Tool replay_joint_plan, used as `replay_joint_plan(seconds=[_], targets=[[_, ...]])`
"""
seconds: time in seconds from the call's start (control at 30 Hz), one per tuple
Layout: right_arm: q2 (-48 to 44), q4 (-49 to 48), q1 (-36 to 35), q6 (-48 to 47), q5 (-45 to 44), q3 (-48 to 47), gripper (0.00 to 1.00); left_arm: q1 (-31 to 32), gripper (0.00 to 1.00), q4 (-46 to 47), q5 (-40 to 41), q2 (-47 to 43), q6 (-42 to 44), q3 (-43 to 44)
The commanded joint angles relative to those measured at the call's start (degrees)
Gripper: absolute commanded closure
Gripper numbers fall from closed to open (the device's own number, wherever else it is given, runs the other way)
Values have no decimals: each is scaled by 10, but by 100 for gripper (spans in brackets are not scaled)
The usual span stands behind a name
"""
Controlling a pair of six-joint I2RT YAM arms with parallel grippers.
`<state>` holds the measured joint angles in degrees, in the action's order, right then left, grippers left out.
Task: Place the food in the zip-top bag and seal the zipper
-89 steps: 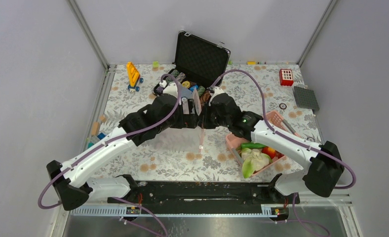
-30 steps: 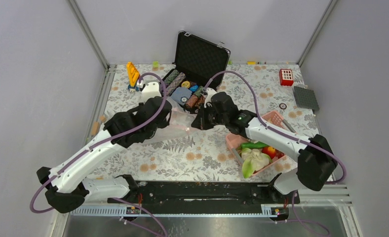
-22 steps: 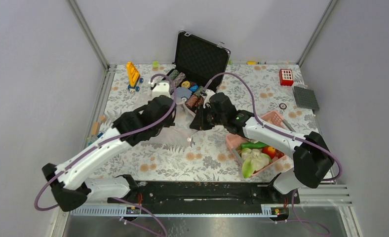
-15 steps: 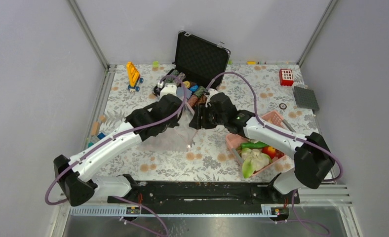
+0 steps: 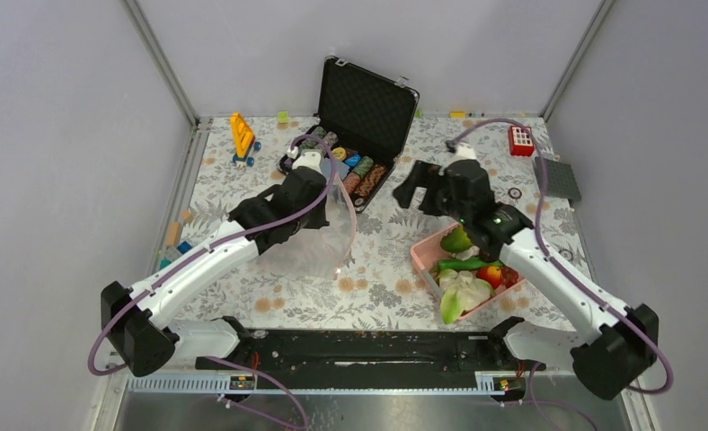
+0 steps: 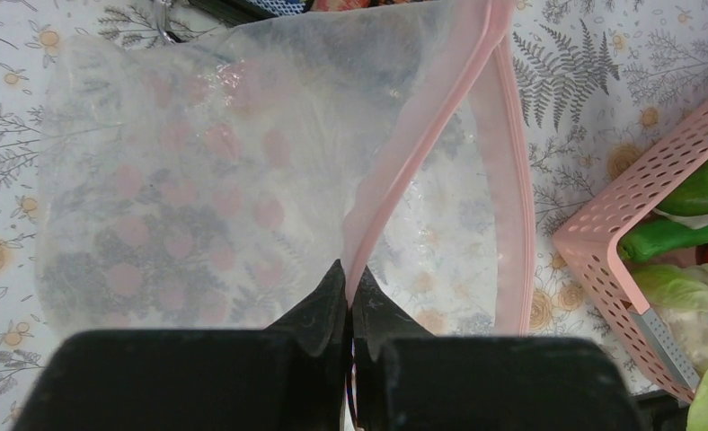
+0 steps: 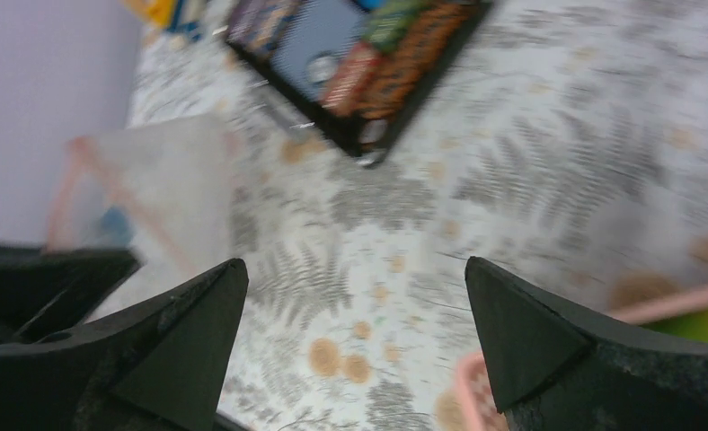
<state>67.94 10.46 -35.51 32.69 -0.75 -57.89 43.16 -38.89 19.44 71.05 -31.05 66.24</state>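
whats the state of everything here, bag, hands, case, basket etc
left hand, shut on the zipper
right hand, open, empty
zipper, unsealed, strips apart
zip-top bag, mouth open, no food inside
pink basket, upright, holding food
food, in the basket
black case, lid up, chips inside

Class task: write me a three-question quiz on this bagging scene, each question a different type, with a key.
1. True or false: the right gripper is open and empty.
2. What does the left gripper pinch? A) a poker chip B) the zipper of the zip-top bag C) the black case
3. Fill in: the food lies in the ____.
Key: 1 true; 2 B; 3 pink basket.
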Motion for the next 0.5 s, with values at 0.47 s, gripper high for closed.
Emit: replay_joint_plan(seconds=[0.47], targets=[[-150,157,194,125,-139,200,0,-33,100,68,-77,9,27,-18]])
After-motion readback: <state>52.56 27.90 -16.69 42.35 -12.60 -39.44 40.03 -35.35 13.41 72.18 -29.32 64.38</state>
